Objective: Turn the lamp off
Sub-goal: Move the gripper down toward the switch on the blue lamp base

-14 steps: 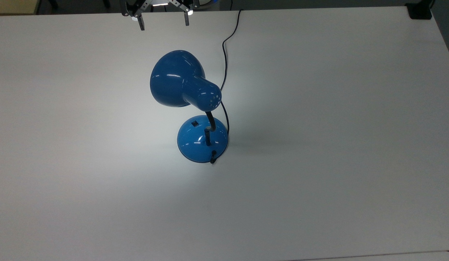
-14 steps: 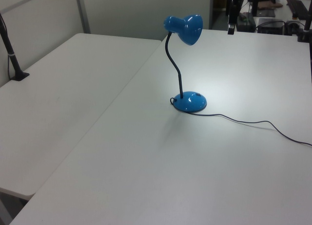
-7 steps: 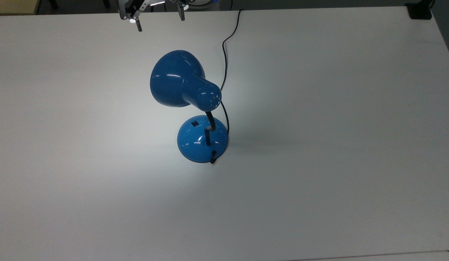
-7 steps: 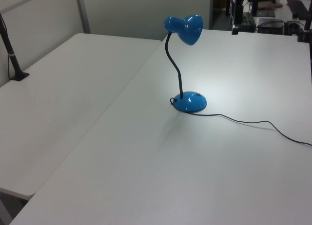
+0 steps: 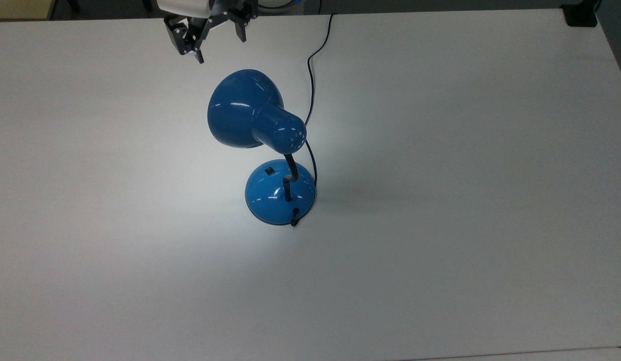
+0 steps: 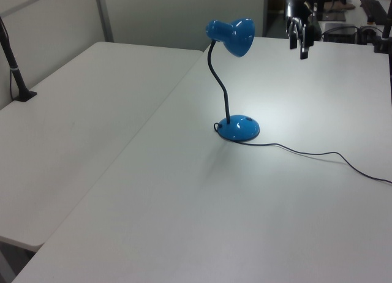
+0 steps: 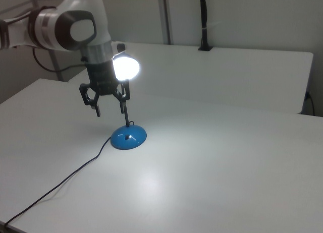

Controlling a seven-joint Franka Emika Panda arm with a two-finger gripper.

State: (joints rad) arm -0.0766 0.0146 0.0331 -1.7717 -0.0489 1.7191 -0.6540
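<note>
Lamp (image 5: pixel 262 150) light is on: in the right view the mouth of the shade (image 7: pixel 125 67) glows white, and a bright pool lies on the white table (image 5: pixel 465 200) around the base (image 5: pixel 280 193). The lamp stands near the middle of the table in the top view, its round blue base set flat, the black gooseneck (image 6: pixel 218 87) rising from it and curving over to the bell-shaped shade (image 5: pixel 240 108), which leans toward 11 o'clock from the base in the top view. A small black switch (image 5: pixel 269 171) sits on the dome of the base at about 11 o'clock from the gooseneck's foot, under the narrow end of the shade as the top view shows it.

The black cord (image 5: pixel 312 75) leaves the base at its 6 o'clock edge, loops round the side and runs off toward 12 o'clock, over the table's far edge in the top view.

The gripper (image 5: pixel 217 42) hangs in the air at roughly 11 o'clock from the shade in the top view, near it but apart from it, its two fingers (image 7: pixel 96 110) spread wide with nothing between them. In the right view the fingers point down, level with the gooseneck and above the base, touching neither.

A second white table (image 6: pixel 73 130) adjoins at the left view's left, with a black post (image 6: pixel 15 68) clamped at its far edge.
</note>
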